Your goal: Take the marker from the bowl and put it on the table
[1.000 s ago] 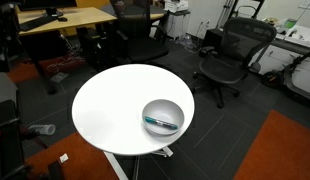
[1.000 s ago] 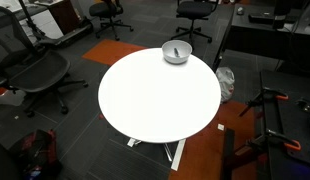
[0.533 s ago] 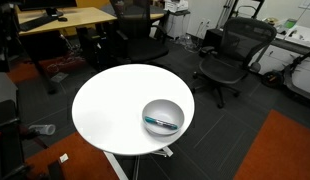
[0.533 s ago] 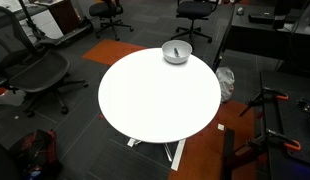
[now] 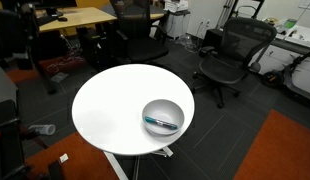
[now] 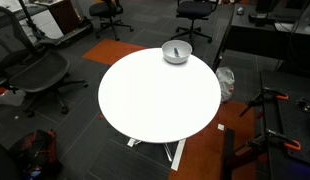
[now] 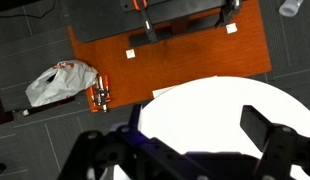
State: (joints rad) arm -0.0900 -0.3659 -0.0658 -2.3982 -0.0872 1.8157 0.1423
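No text is legible anywhere (red print on the plastic bag (image 7: 61, 82) blurs).

Black, chunky two-fingered claw (image 7: 175, 135)

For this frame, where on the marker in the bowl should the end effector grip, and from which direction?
Probably the middle of the marker, coming straight down from above. It lies nearly flat across the bottom of the bowl, whose raised wall blocks any sideways approach. Closing across the slim barrel rather than along it should keep clear of that wall.
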